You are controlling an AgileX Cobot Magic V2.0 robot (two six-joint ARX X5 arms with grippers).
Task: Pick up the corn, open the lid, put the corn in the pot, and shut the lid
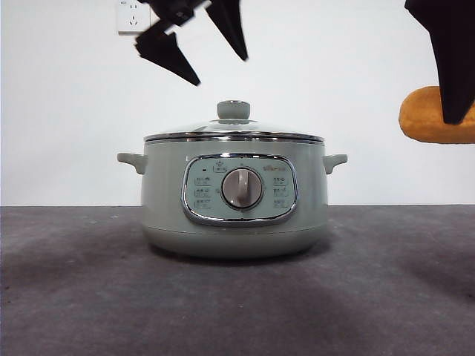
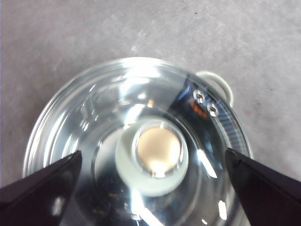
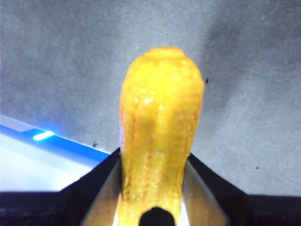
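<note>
Corn (image 3: 160,127) clamped in right gripper (image 3: 153,188); left gripper (image 2: 153,165) spread wide above lid (image 2: 94,117).

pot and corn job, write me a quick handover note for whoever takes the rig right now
Right claw: shut on the corn, held in the air off to one side of the pot.
Left claw: open, above the lid, jaws either side of the knob, not touching it.
Lid on the pot, which stands on the table.
Done: corn picked up.
Left: lift the lid, put the corn in, close the lid.
</note>
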